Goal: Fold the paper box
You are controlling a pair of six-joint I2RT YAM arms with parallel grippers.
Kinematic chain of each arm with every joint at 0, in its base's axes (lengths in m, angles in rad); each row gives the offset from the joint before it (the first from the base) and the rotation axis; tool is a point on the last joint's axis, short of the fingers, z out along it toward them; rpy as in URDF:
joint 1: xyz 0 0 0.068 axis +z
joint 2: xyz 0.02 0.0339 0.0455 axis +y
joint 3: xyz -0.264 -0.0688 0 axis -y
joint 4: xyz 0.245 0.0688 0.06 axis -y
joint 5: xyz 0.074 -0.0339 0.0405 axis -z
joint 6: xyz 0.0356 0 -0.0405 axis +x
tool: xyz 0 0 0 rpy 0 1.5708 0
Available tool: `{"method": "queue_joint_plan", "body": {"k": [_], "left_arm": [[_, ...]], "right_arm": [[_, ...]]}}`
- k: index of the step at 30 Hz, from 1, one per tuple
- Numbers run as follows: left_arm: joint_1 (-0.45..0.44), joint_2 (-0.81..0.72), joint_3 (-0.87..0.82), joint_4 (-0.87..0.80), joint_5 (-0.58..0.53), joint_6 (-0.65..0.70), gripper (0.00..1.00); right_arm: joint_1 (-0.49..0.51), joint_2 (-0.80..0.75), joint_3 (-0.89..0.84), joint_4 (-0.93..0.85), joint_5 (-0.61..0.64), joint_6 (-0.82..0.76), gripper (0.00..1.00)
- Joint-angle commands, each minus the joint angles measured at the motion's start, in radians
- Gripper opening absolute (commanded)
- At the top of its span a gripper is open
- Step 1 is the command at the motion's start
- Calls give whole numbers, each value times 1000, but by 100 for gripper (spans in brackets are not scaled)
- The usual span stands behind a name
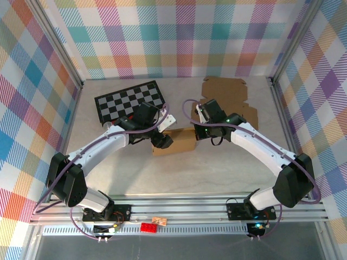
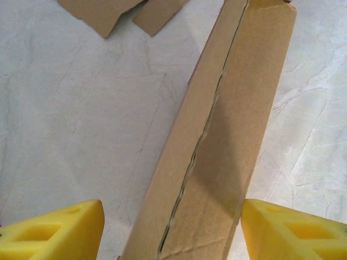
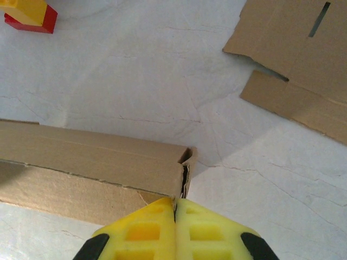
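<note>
The brown paper box (image 1: 176, 142) lies partly folded in the middle of the table, between both arms. My left gripper (image 1: 161, 142) is open at its left end. In the left wrist view the folded cardboard wall (image 2: 217, 146) runs up between the two yellow fingers (image 2: 59, 230), with a gap on the left and the right finger right beside the edge. My right gripper (image 1: 198, 131) is at the box's right end. Its yellow fingers (image 3: 138, 233) are shut on the thin corner edge of the box (image 3: 92, 168).
A second flat cardboard sheet (image 1: 227, 97) lies at the back right, also seen as flat cardboard (image 3: 303, 59). A black-and-white checkered board (image 1: 130, 101) sits at the back left. Red and yellow bricks (image 3: 30, 15) lie beyond the box. A red brick (image 1: 147, 227) rests on the front rail.
</note>
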Motion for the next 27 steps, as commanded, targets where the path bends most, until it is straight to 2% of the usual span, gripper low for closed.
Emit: {"method": "queue_joint_plan", "body": {"k": [1,8,20,23,27], "left_arm": [[10,3,-22,15,26,-8,65],[11,-12,-20,47,-22,-49,70],[68,-191,-76,100,7,-293,74],[83,-236,-68,34,-57,-344,74],[106,-282,-26,-163,-167,-383,66]], "right_arm": [[18,25,24,-40,0,72,0],[54,36,3,-29,82,112,0],[77,53,29,-46,136,113,0],[80,60,40,-55,140,113,0],[83,71,57,-66,141,113,0]]}}
